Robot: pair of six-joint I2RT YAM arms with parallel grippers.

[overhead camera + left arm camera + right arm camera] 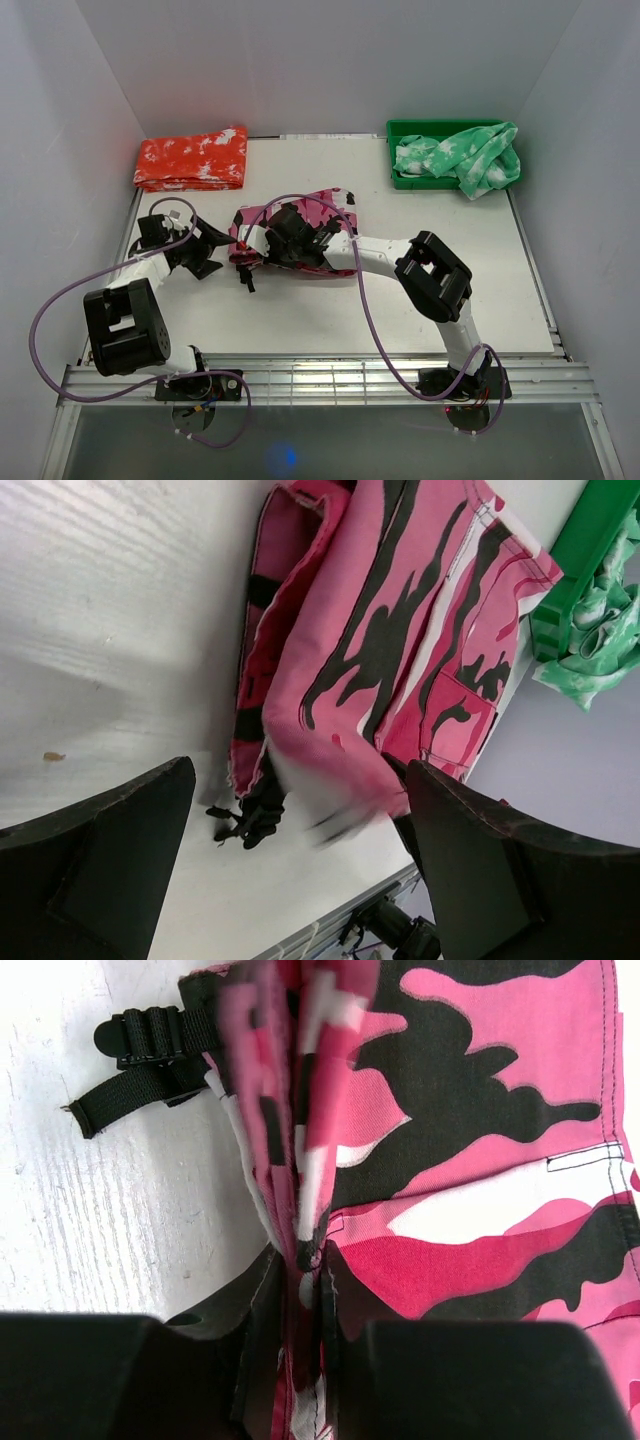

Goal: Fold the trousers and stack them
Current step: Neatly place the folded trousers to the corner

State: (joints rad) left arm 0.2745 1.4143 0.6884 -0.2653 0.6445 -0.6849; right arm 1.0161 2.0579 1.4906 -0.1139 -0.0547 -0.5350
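Observation:
The pink camouflage trousers [310, 225] lie folded into a small bundle at the table's middle, with a black strap [245, 275] trailing at their near left corner. My right gripper [285, 240] is shut on a bunched edge of the trousers [450, 1140], the cloth pinched between its fingers [260, 1310]. My left gripper [200, 250] is open and empty just left of the bundle. In the left wrist view the trousers [390, 630] lie beyond its spread fingers [110, 860], blurred at the near edge.
An orange-red garment with white splotches [192, 158] lies folded at the back left. A green bin [402, 180] at the back right holds a green and white garment [465, 158]. The metal rail [320, 380] runs along the near edge.

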